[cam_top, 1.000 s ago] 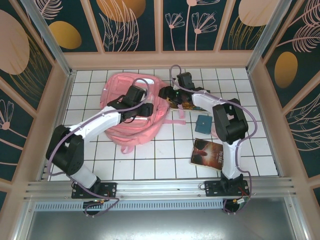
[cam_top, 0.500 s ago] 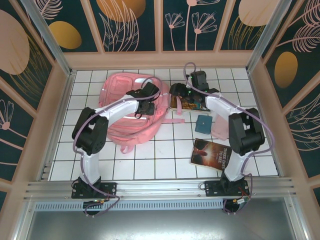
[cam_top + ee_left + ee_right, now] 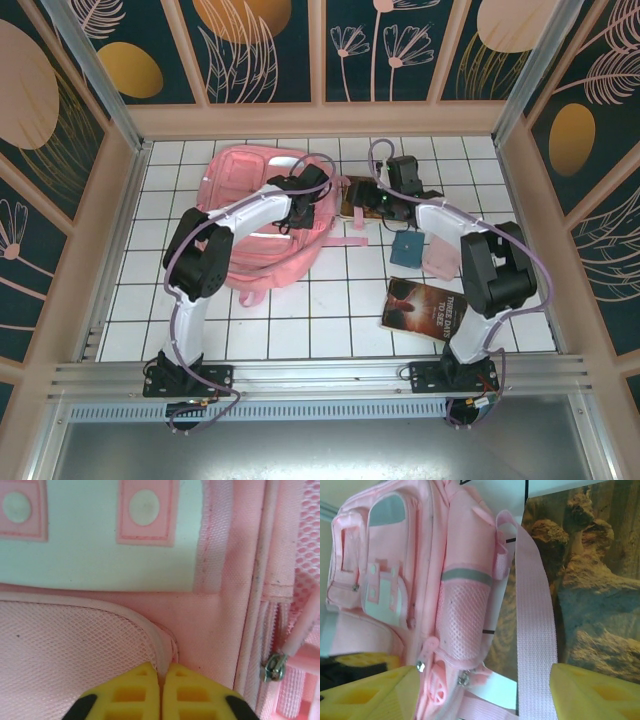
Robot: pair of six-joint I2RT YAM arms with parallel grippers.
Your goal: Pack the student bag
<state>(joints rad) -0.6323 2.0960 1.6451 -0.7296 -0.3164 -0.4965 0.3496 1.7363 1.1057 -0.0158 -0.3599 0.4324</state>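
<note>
A white tiled floor with dark grout (image 3: 330,310), walled by dark teal panels (image 3: 420,75) painted with peach leaves and framed in pale wood.

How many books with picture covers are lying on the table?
2. One book lies right of the student bag, a pink strap across it. The other book lies alone, farther right and nearer. More may hide inside the bag.

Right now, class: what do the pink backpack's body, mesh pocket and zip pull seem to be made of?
The pink backpack: woven fabric, likely synthetic, matte; fine weave shows. Its mesh pocket: open netting, tiny holes visible. Its zip pull: probably metal, dull silver glint.
</note>
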